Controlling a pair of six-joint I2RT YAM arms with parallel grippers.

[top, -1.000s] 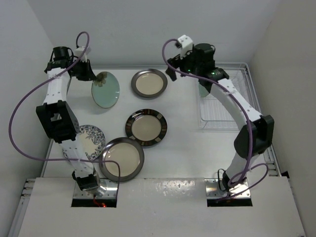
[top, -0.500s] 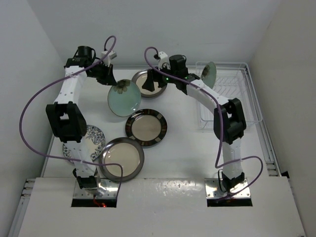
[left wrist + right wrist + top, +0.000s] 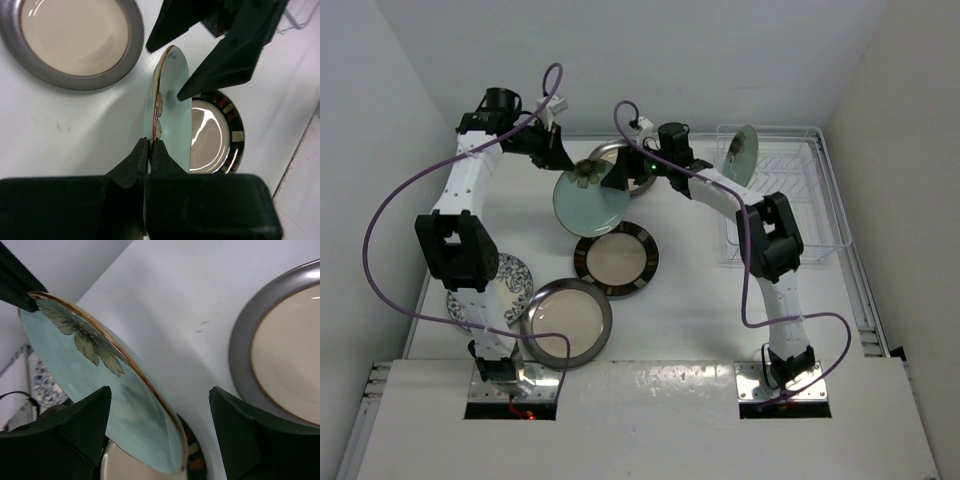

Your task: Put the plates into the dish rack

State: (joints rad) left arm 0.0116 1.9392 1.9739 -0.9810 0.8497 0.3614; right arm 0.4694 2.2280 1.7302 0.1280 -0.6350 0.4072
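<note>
Top external: left end effector [image 3: 563, 163] holds mint-green plate [image 3: 590, 197] above table [image 3: 700, 300], dish rack [image 3: 782, 200] well right; left wrist: clenched on rim; right wrist: right end effector [image 3: 160, 400] splayed astride plate, ungripped, so early left release would likely drop it onto patterned plate [image 3: 616, 259].

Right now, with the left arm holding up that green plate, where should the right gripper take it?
Probably the free rim of the green plate, opposite the left gripper. Come edge-on from the right: the open right gripper straddles that thin, tilted rim.
</note>
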